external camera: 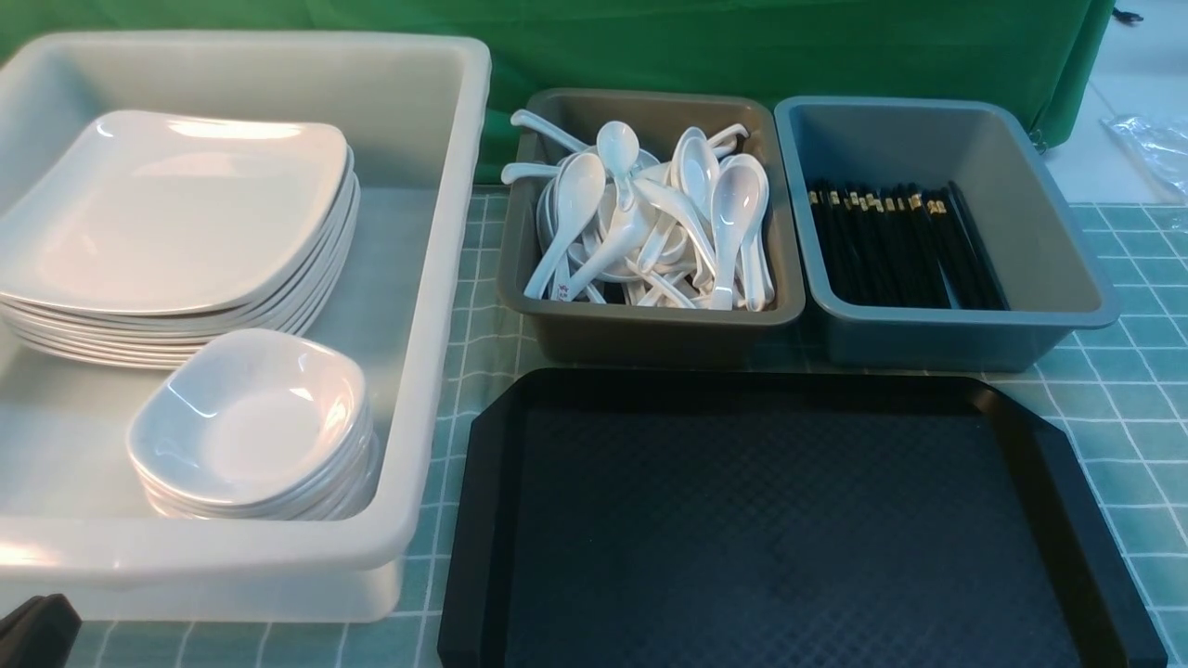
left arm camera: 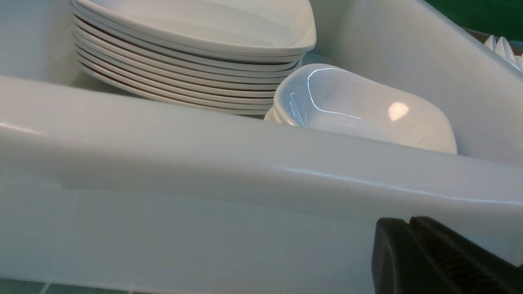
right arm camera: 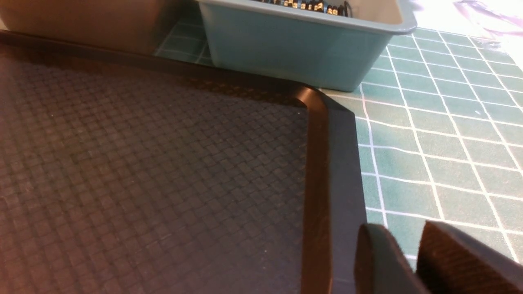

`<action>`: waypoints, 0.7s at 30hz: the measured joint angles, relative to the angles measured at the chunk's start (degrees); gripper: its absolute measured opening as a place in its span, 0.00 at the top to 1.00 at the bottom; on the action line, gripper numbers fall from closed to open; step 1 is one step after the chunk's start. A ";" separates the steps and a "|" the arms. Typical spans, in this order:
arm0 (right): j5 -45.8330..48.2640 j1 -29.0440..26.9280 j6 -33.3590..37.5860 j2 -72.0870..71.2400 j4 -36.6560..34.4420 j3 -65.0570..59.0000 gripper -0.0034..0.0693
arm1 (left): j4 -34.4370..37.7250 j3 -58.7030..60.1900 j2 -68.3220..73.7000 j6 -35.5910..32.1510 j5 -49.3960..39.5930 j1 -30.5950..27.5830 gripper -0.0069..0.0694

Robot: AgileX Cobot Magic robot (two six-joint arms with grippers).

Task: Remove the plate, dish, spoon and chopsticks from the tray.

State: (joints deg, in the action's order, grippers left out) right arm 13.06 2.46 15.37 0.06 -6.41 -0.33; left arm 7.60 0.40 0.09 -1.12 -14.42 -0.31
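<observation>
The black tray (external camera: 483, 482) lies at the front right with nothing on its textured floor; its rim also shows in the right wrist view (right arm camera: 339, 163). Plates (external camera: 176, 213) are stacked in the white tub, with a stack of small dishes (external camera: 251, 417) in front of them; both stacks show in the left wrist view (left arm camera: 196, 24) (left arm camera: 359, 110). Spoons (external camera: 650, 213) fill the brown-grey bin. Chopsticks (external camera: 900, 241) lie in the blue-grey bin. My left gripper (left arm camera: 408, 220) is shut and empty, low outside the tub's near wall. My right gripper (right arm camera: 402, 232) is slightly open and empty, beside the tray's right rim.
The white tub (external camera: 445, 232) stands at the left, its near wall close to my left gripper (external camera: 32, 631). The brown-grey bin (external camera: 650, 334) and blue-grey bin (external camera: 1049, 232) stand behind the tray. A green checked cloth (external camera: 1132, 408) covers the table.
</observation>
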 joint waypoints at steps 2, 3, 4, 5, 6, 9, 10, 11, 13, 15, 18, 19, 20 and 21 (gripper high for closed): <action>0.00 0.00 0.00 0.00 0.00 0.00 0.68 | 0.00 0.00 0.00 0.00 0.00 0.00 0.89; 0.00 0.00 0.00 0.00 0.00 0.00 0.68 | 0.00 0.00 0.00 0.00 0.00 0.00 0.89; 0.00 0.00 0.00 0.00 0.00 0.00 0.67 | 0.00 0.00 0.00 0.00 0.00 0.00 0.89; 0.00 0.00 0.00 0.00 0.00 0.00 0.67 | 0.00 0.00 0.00 0.12 0.00 0.00 0.89; 0.00 0.00 0.00 0.00 0.00 0.00 0.66 | 0.00 0.00 0.00 0.12 0.00 0.00 0.89; 0.00 0.00 0.00 0.00 0.00 0.00 0.65 | 0.00 0.00 0.00 0.12 0.00 0.00 0.89; 0.00 0.00 0.00 0.00 0.00 0.00 0.65 | 0.00 0.00 0.00 0.12 0.00 0.00 0.89; 0.00 0.00 0.00 0.00 0.00 0.00 0.65 | 0.00 0.00 0.00 0.06 0.00 0.00 0.89; 0.00 0.00 0.00 0.00 0.00 0.00 0.64 | 0.00 0.00 0.00 0.05 0.00 0.00 0.89; 0.00 0.00 0.00 0.00 0.00 0.00 0.64 | 0.00 0.00 0.00 0.05 0.00 0.00 0.89; 0.00 0.00 0.00 0.00 0.00 0.00 0.63 | 0.00 0.00 0.00 0.05 0.00 0.00 0.89; 0.00 0.00 0.00 0.00 0.00 0.00 0.63 | 0.00 0.00 0.00 0.05 0.00 0.00 0.89; 0.00 0.00 0.00 0.00 0.00 0.00 0.63 | 0.00 0.00 0.00 0.05 0.00 0.00 0.89; 0.00 0.00 0.00 0.00 0.00 0.00 0.63 | 0.00 0.00 0.00 0.05 0.00 0.00 0.89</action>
